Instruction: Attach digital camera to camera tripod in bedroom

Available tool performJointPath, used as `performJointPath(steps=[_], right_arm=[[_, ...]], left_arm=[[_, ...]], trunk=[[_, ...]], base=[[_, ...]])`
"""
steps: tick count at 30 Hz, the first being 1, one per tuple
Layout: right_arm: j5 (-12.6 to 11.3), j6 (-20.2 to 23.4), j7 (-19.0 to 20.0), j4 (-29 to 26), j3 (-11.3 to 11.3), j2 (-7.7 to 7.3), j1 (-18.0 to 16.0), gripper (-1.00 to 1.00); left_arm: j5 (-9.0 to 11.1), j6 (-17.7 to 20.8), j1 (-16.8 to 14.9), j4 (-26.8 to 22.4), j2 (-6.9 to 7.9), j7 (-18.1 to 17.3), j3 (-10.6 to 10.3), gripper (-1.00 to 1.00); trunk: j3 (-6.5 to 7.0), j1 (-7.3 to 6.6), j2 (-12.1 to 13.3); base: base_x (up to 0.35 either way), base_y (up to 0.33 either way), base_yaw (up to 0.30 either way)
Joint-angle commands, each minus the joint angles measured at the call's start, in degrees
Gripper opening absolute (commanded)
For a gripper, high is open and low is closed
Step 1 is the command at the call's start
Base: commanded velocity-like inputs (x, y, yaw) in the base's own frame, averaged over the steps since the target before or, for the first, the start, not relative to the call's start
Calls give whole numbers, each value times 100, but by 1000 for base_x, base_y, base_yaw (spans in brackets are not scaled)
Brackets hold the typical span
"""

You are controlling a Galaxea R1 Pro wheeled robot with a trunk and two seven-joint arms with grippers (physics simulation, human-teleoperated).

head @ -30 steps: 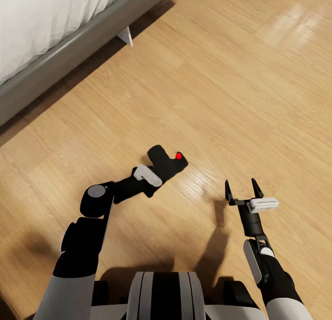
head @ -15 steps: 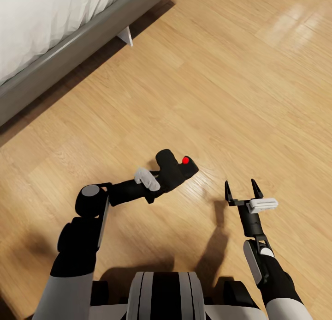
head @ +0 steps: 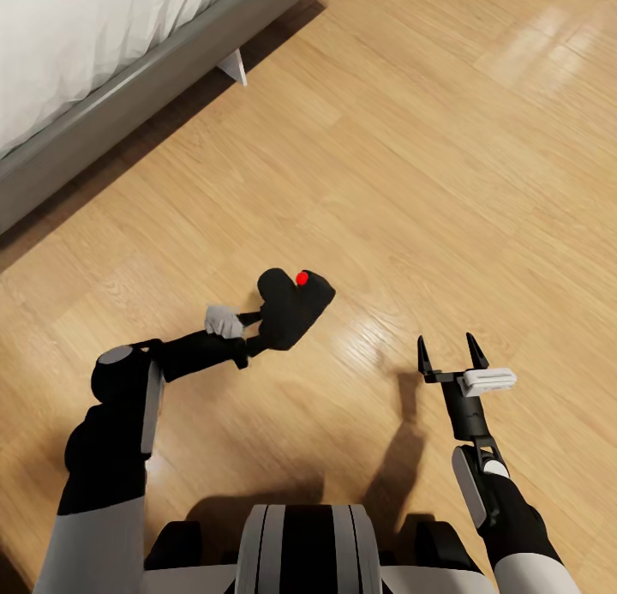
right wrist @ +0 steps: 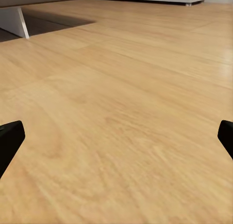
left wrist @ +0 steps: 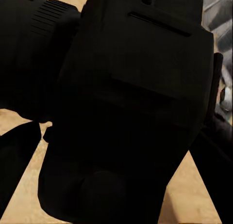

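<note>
Left end effector (head: 261, 333) fingertips hidden behind digital camera (head: 291, 307).

Black arms, grey-white upper sleeves; trunk (head: 308, 549) striped black, seemingly grey.

The digital camera (head: 291, 307) is a small matte black block with a bulging rounded side and a round red button on top. It is held tilted above the light wood plank floor (head: 446, 174), near the grey-framed white bed (head: 103, 71).
</note>
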Motion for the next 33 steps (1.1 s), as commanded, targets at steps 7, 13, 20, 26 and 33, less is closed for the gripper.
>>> performJointPath(steps=[7,13,20,26,33], right_arm=[[-59,-7,60,7,-3,0,-3,100],[-59,-10,63,8,-6,0,-2,100],[-59,-15,65,8,-7,0,0,100],[-59,-20,67,8,-4,0,-3,100],[-59,-27,68,8,-3,0,-5,100]], left_arm=[[404,773,-6,-6,84,-663,166,-100],[512,1014,-6,-5,197,-1272,196,-100],[551,1076,-6,-5,418,-2174,215,-100],[574,1110,-6,-5,543,-2174,234,-100],[581,1143,-6,-5,566,-2174,348,-100]], trunk=[[-3,-1,-1],[-3,-1,-1],[-3,-1,-1],[-3,-1,-1],[86,-11,4]], base=[[0,0,0],[0,0,0],[0,0,0],[0,0,0],[0,0,0]])
